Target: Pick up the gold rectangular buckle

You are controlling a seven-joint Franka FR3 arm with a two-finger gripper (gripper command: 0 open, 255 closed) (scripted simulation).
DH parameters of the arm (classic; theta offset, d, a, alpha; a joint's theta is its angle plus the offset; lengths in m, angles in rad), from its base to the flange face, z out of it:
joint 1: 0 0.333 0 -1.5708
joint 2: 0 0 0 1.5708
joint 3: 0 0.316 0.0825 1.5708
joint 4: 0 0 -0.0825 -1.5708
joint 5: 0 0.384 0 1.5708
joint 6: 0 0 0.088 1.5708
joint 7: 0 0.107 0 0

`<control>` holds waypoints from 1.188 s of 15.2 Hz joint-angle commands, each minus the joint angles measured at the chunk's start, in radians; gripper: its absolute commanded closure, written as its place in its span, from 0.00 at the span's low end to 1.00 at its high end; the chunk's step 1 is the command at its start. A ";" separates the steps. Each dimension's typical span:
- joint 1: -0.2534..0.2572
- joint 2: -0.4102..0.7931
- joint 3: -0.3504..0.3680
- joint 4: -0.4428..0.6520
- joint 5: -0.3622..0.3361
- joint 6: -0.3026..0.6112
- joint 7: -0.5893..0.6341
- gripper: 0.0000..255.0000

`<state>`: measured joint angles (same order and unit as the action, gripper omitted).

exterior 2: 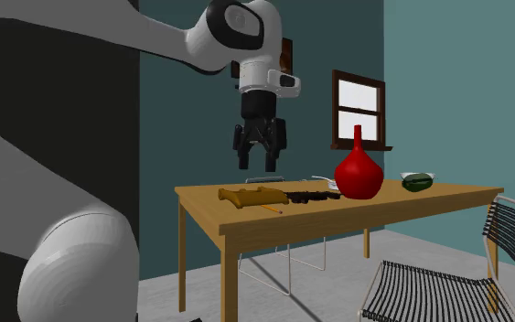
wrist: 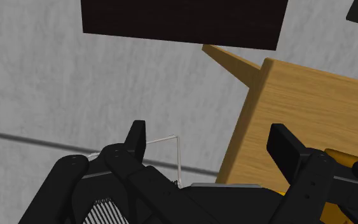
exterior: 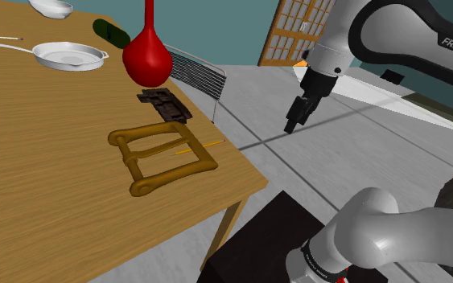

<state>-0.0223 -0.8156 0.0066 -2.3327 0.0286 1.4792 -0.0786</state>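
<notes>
Shoulder view: one buckle [exterior: 162, 159] on the worktop [exterior: 39, 185], one red vase [exterior: 146, 56] far of it; my tool [exterior: 291, 126] hangs right of the edge, fingers apart.

Wood-grain table [exterior: 39, 185], dull brassy buckle [exterior: 174, 176], glossy red vase [exterior: 146, 60], shiny metal pan [exterior: 70, 55], matt black hand [exterior 2: 259, 165]

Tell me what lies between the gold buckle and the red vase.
A dark flat rectangular object lies on the table between the gold buckle and the red vase, seen in the shoulder view.
</notes>
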 commanded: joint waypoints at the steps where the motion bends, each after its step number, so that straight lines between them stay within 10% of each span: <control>1: 0.000 0.000 0.000 0.000 0.000 0.000 0.000 0.00; 18: 0.070 0.455 0.310 0.285 0.147 0.164 0.364 0.00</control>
<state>0.0446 -0.3972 0.2979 -2.0801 0.1745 1.6396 0.2595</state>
